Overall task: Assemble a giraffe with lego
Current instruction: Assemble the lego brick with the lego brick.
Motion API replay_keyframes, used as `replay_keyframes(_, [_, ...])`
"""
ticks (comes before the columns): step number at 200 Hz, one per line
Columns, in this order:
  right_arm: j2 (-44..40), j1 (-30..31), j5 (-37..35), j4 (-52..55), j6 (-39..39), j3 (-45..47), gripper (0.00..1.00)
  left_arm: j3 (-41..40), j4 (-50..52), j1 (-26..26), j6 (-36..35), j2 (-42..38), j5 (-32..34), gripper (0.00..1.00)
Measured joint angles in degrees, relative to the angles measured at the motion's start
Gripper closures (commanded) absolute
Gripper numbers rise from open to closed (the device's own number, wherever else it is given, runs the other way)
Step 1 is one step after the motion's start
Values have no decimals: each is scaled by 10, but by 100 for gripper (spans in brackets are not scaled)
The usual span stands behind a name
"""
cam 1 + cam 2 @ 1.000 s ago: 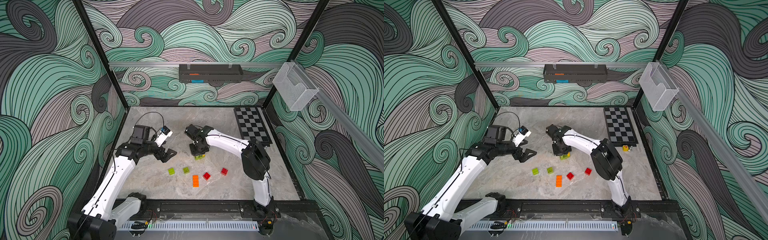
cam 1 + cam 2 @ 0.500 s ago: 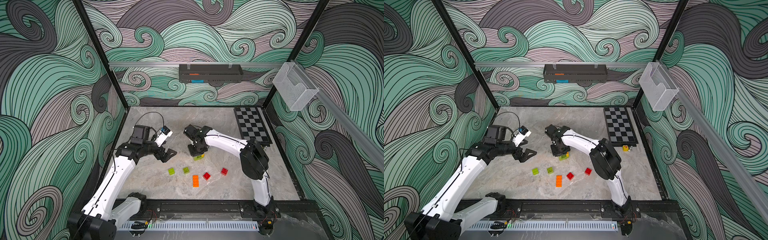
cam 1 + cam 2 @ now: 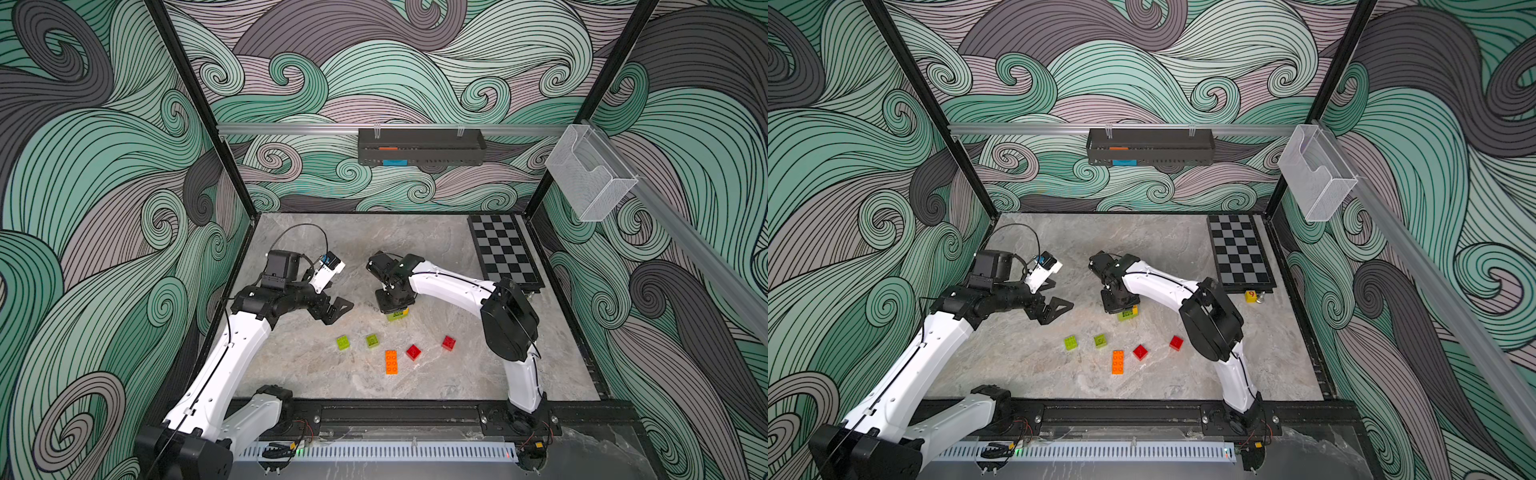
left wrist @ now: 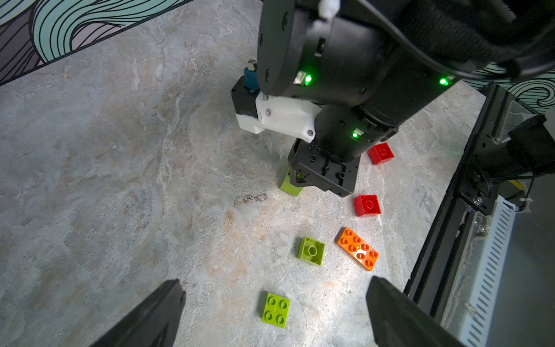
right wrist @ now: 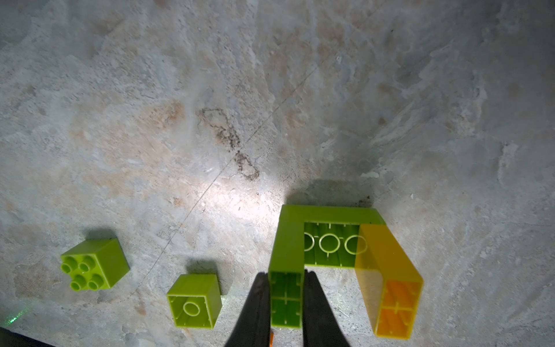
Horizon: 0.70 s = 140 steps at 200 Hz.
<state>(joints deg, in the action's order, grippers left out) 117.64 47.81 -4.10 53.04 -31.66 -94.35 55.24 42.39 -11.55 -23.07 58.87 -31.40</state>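
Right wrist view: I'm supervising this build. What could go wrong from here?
1. The right gripper pinches only the lime green leg brick, hollow end up; lifting may pry it off the long green body brick.
2. The yellow leg brick is unheld and could knock loose.
3. One loose lime green square brick lies hollow side up, so it probably needs flipping first.

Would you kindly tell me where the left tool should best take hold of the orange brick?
Grip it across its two long sides, near the middle, coming straight down from above. The orange brick lies flat with its studs up, so its narrow width probably fits the open left tool. Watch the red brick, which sits close beside one long side.
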Motion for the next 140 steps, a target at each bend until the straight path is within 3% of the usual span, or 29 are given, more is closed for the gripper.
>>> replay_keyframes(9, [1,-3,4,3,2,-3,98,0,0,0,5,0,12,1])
replay_keyframes(30, [3,-10,12,16,9,-10,71,0,-3,-1,14,2,37,1])
replay_keyframes(50, [9,-18,17,32,14,-15,56,0,-8,-2,21,3,44,1])
replay_keyframes(111, [-14,-26,41,66,33,-38,51,0,-11,-2,16,7,37,1])
replay_keyframes(140, [-84,-40,59,68,103,-40,42,-9,-17,-3,5,7,22,1])
